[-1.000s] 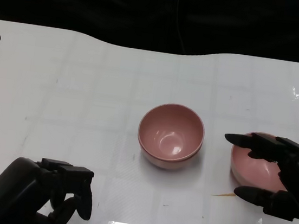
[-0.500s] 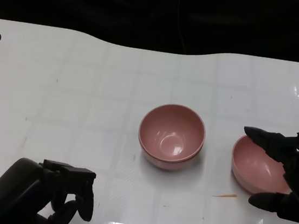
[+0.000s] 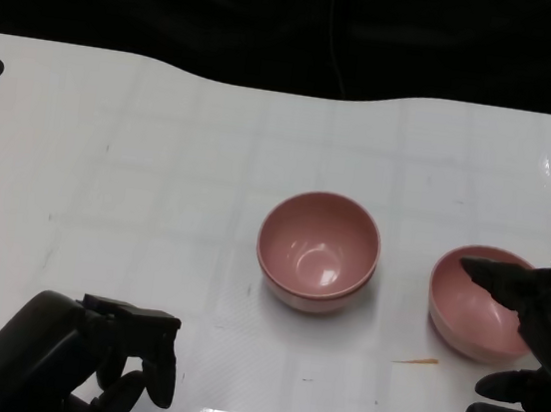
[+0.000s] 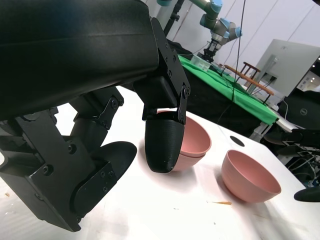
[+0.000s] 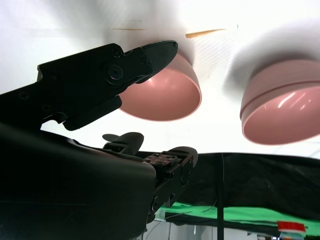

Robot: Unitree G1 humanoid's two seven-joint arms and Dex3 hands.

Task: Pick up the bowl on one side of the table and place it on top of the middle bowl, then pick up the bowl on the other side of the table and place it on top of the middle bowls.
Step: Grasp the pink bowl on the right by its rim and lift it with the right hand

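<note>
Pink stacked bowls (image 3: 317,251), green table (image 4: 235,90) only in wrist views

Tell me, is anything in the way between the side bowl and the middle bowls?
Nothing visible is. Only bare white table lies between the side bowl and the stacked middle bowls. A small yellowish sliver lies nearer the robot, off that path. The right hand is spread around the side bowl.

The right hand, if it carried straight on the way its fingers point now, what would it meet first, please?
Probably the side bowl: the right hand has fingers already reaching over its rim, pointing toward the stacked middle bowls beyond. Height above the bowl is unclear.
</note>
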